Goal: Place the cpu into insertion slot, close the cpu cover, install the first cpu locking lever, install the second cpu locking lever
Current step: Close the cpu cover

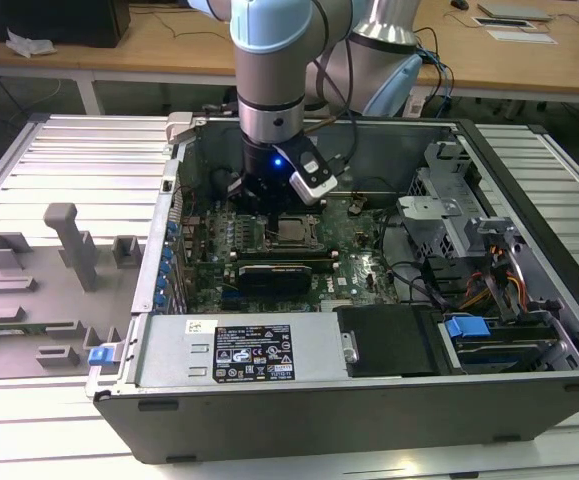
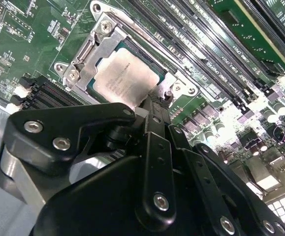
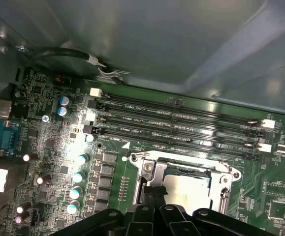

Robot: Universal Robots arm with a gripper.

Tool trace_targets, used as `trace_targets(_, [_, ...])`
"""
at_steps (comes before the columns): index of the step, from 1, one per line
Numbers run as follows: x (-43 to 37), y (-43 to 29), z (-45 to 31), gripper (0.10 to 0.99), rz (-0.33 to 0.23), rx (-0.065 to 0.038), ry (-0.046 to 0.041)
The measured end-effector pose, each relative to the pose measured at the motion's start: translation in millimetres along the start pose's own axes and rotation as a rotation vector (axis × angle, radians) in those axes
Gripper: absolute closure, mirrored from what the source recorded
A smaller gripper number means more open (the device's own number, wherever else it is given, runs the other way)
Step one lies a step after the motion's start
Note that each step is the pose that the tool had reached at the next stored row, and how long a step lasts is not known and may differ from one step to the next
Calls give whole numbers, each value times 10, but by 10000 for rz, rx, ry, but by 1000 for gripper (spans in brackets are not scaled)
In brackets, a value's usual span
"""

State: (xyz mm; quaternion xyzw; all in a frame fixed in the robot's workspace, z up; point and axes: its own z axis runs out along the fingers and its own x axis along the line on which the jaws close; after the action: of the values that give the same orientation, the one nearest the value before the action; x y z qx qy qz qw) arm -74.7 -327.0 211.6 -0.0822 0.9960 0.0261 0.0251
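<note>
Scene: open case (image 1: 299, 430) lies on the slatted surface (image 1: 59, 150); the arm (image 1: 274, 90) reaches down into it, above the green board (image 2: 14, 64)
Tool: tool (image 2: 156, 101) has its fingers drawn together with nothing between them; the tip sits low at one corner of the socket
Cpu: cpu (image 2: 125, 78) lies flat in the slot (image 2: 143, 53), silvery top showing through the cover's cut-out
Cover: cover (image 2: 85, 64) is down, its frame lying around the chip on every side that shows in both wrist views
Contact: tip is just beside the cover's screw tab (image 2: 176, 88); cannot tell whether it touches
Lever: a thin bright rod (image 2: 149, 42) runs along the cover's edge on the side of the memory slots (image 3: 181, 118); cannot tell whether it is latched
Step in hand (judgement): chip placed and cover shut look done; the work stands at the locking stage, most likely the first lever
What the move calls for (judgement): the closed tip must bear on the thin rod alone, push it down and sideways under its catch, and stay off the chip top
Risk (judgement): a smooth rod under a narrow tip may slip; a slip would land on the cover or the nearby board parts
</note>
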Motion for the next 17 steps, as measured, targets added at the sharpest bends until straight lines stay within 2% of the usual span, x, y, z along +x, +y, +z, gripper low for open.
trace_targets(6, [-8, -1, -20, 980, 384, 46, -12])
trace_targets(17, [-245, -41, -10, 980, 549, 51, 8])
